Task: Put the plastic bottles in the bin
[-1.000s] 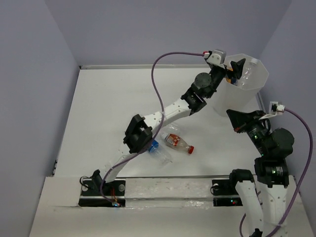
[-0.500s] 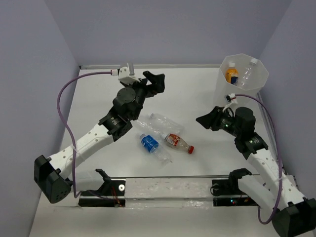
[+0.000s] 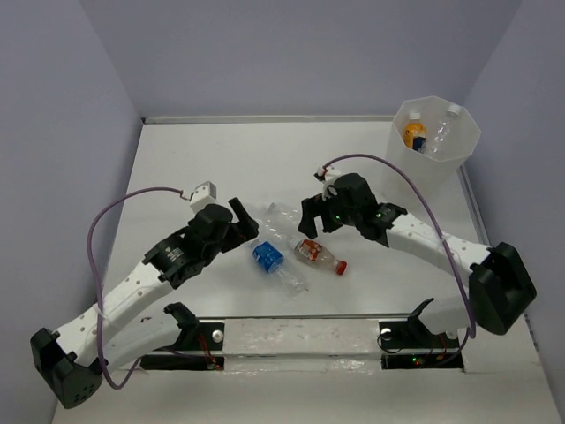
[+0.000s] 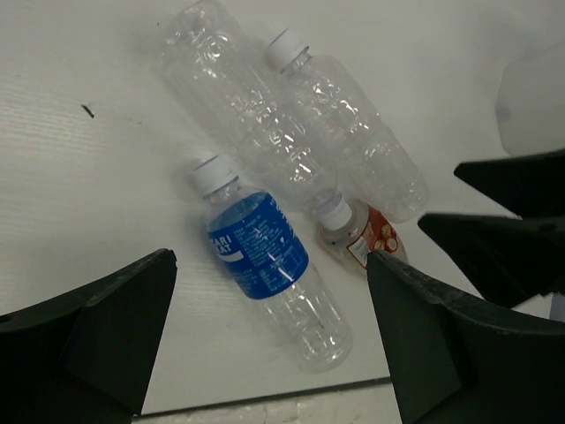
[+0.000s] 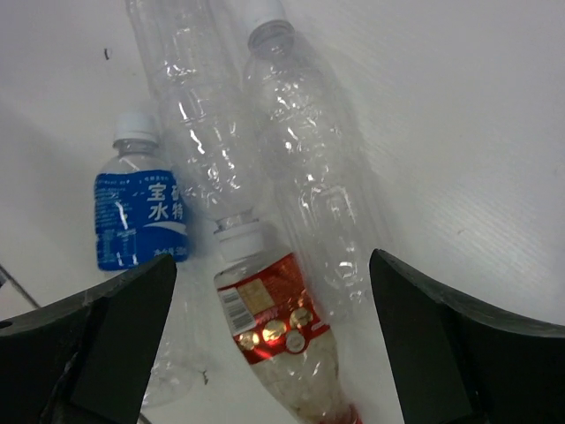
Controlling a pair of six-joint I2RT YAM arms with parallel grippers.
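Observation:
Several plastic bottles lie in a cluster mid-table: a blue-labelled bottle (image 3: 268, 258) (image 4: 261, 253), a red-labelled bottle (image 3: 320, 255) (image 5: 275, 325) with a red cap, and two clear bottles (image 3: 282, 219) (image 4: 231, 99) (image 5: 309, 168) with white caps. My left gripper (image 3: 245, 226) (image 4: 269, 353) hangs open just left of the blue-labelled bottle, which lies between its fingers in the wrist view. My right gripper (image 3: 307, 218) (image 5: 274, 344) stands open over the red-labelled bottle, holding nothing. The bin (image 3: 441, 168) at the back right holds an orange bottle (image 3: 413, 134) and a clear bottle (image 3: 442, 128).
Both arms reach in toward the cluster from opposite sides, their fingertips only a bottle's length apart. The right gripper's dark fingers (image 4: 516, 216) show at the right edge of the left wrist view. Purple walls enclose the table on the left, back and right.
My left arm has swung from the bin back down to the bottles on the table. My right arm has stretched out to the cluster and its gripper has opened from shut.

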